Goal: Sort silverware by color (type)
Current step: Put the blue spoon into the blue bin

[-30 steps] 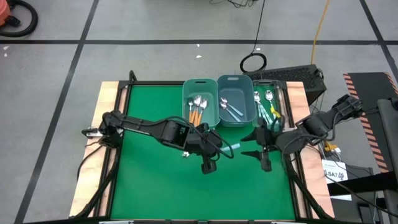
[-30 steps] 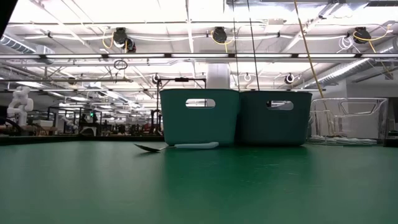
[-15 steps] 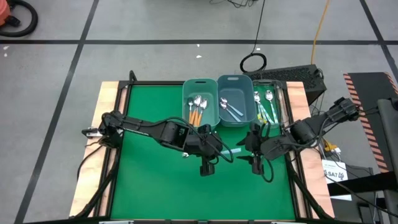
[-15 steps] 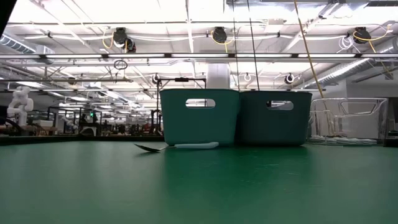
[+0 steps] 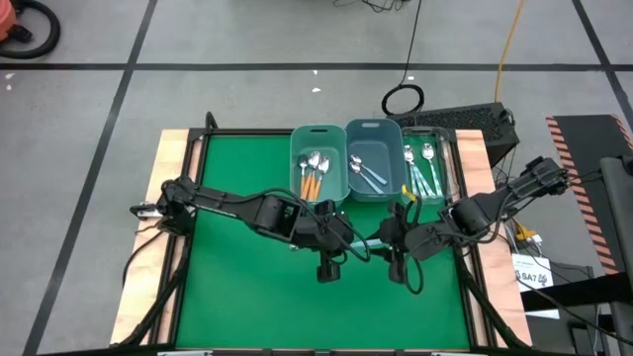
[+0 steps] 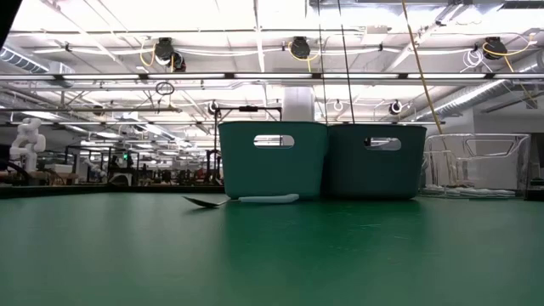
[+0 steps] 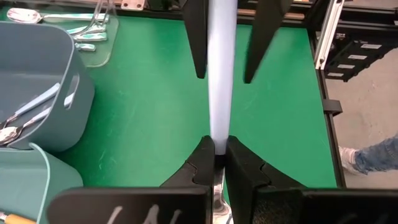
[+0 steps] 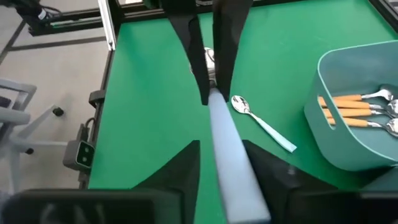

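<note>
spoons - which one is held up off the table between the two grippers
The light blue spoon, clamped in the left gripper, its handle between the right gripper's fingers. Another spoon lies on the mat; others sit in bins.

A plain bright green table mat (image 5: 237, 277) lies under two rectangular teal plastic bins (image 5: 318, 161). Beside the bins, a pale blue plastic spoon handle (image 7: 221, 68) sits between black gripper fingers (image 7: 198, 163). Orange-handled spoons (image 8: 348, 112) with shiny silver bowls fill one bin.

High cam gives you straight-down on whole table (image 5: 237, 287). Low cam sits at mat level, facing bins (image 6: 321, 159) and room. Wrist cams face each other, close; both share the light-blue spoon (image 7: 221, 81).
</note>
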Robot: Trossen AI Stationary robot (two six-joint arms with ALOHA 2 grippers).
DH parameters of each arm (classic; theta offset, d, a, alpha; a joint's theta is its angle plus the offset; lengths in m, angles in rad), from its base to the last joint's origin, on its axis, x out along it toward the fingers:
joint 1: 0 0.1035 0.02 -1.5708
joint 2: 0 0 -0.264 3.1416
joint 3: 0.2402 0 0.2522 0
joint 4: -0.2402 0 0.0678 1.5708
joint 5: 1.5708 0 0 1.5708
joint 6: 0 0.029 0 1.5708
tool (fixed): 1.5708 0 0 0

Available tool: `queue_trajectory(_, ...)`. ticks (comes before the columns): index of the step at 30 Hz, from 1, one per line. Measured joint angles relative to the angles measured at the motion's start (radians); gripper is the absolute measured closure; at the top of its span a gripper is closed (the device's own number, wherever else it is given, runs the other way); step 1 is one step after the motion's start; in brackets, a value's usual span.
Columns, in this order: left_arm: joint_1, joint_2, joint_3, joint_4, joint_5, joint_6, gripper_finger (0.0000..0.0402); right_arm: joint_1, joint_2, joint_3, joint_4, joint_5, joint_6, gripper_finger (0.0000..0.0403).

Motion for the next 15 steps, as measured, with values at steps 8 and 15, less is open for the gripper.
queue_trajectory(8,-0.001,0.000,0.000,0.000,0.000,0.020,0.0384,0.000,0.000,0.000,0.009,-0.003,0.024,0.0351)
queue_trajectory(15,0.000,0.000,0.000,0.000,0.000,0.029,0.0378,0.000,0.000,0.000,0.009,-0.002,0.051,0.0351)
